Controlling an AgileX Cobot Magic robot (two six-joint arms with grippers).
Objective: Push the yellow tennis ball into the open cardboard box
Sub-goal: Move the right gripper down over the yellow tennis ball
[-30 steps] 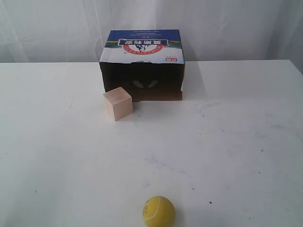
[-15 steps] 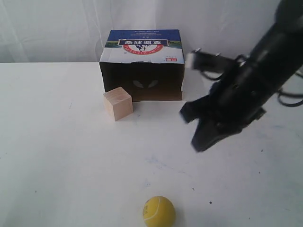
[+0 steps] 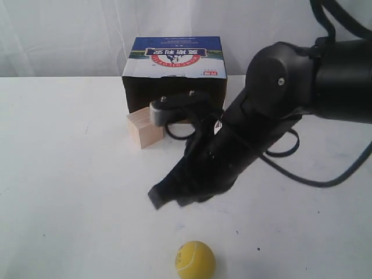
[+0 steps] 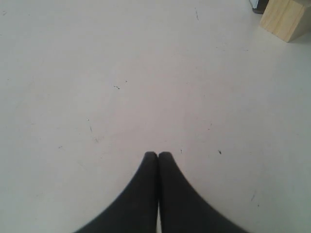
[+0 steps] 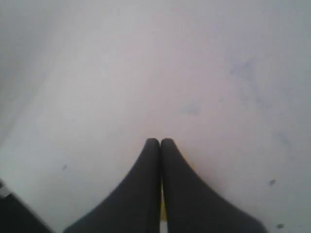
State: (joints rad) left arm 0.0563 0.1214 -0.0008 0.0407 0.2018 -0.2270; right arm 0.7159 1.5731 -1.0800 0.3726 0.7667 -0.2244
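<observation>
Near the front edge of the tabletop (image 3: 70, 203) the yellow tennis ball (image 3: 195, 260) is seen, well apart from the open cardboard box (image 3: 174, 58), whose mouth faces it. Between them the right tool (image 3: 155, 197) is held clenched and empty, presumably as a blunt pusher; the left tool (image 4: 158, 155) is clenched too.

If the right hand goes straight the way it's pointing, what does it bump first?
Probably just the bare white table; the right hand aims past the yellow tennis ball, though depth is unclear.
</observation>
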